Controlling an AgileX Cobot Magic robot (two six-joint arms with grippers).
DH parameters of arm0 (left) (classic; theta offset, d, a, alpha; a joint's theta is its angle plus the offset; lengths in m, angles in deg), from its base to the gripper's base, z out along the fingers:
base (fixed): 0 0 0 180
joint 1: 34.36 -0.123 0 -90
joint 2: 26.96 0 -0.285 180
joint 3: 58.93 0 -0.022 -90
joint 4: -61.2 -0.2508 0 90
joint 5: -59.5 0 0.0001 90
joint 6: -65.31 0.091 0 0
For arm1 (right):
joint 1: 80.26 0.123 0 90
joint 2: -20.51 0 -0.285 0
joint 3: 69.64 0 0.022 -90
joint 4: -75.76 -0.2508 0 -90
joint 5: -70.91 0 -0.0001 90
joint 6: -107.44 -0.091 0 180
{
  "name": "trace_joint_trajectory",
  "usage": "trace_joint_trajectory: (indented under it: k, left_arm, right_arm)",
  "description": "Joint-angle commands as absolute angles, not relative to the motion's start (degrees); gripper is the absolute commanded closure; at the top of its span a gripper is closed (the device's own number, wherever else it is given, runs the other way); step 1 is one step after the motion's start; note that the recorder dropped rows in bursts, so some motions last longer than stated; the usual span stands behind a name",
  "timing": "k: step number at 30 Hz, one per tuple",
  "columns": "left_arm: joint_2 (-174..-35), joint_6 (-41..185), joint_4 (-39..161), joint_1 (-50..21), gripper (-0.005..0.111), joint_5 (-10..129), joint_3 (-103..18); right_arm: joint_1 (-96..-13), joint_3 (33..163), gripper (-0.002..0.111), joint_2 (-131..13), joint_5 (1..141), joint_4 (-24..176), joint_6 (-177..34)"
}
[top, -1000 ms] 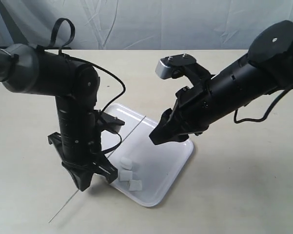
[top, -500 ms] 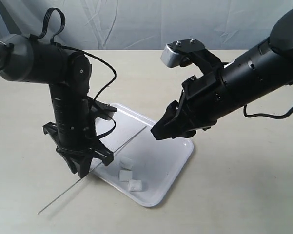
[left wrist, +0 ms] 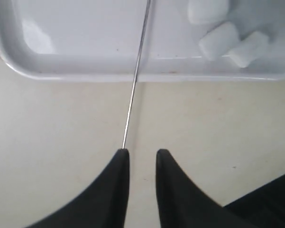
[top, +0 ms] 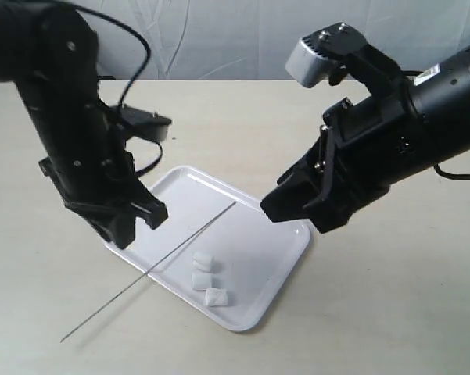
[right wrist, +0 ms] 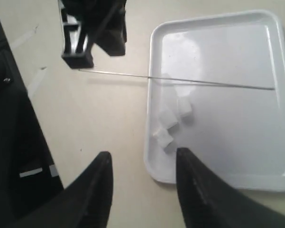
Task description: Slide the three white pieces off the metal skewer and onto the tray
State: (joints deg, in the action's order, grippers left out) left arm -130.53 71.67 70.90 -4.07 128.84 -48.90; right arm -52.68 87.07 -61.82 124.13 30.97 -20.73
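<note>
The metal skewer [top: 148, 272] lies bare and slanted, one end over the tray [top: 295, 262] and the other on the table. Three white pieces [top: 202, 279] sit loose in a cluster on the tray beside it. My left gripper [top: 134, 226] hangs above the tray's left edge, open and empty. In the left wrist view the skewer [left wrist: 135, 80] runs from the tray rim [left wrist: 85, 76] toward one fingertip of the gripper [left wrist: 141, 153], well below it. My right gripper [right wrist: 143, 154] is open and empty, above the tray's corner near the pieces [right wrist: 173, 118].
Beige tabletop [top: 375, 312] surrounds the tray. A wrinkled pale cloth [top: 219, 39] hangs behind the table. The bulky right arm [top: 407, 133] stretches in from the right, and a loose black cable [top: 137, 47] loops over the left arm.
My left gripper has opened, let go of the skewer, and risen up and to the left. The skewer now lies flat. The right arm has pulled back up and to the right.
</note>
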Motion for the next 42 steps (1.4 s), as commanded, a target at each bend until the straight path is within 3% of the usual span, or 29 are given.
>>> trace_joint_trajectory:
  k: [1,10,19,27,42]
  left_arm:
    - [-116.6,71.9,71.8,-3.9,0.086,129.5,-49.3]
    - [-71.9,67.8,68.5,-3.9,0.086,110.2,-39.0]
    - [-37.5,68.9,70.6,-4.0,0.086,91.4,-16.2]
    - [-34.7,74.6,80.3,-4.0,0.086,80.3,-2.6]
    - [-34.7,75.0,90.9,-4.4,0.086,75.4,4.3]
  right_arm:
    - [-52.8,87.0,0.066,-56.7,129.3,34.6,-25.3]
    - [-52.8,84.4,0.066,-43.9,126.5,29.5,-29.9]
    - [-52.8,57.0,0.066,-17.0,99.2,6.3,-9.8]
    - [-52.8,45.2,0.066,3.9,98.9,2.7,-6.5]
    - [-52.8,39.0,0.066,7.0,93.8,1.8,-11.1]
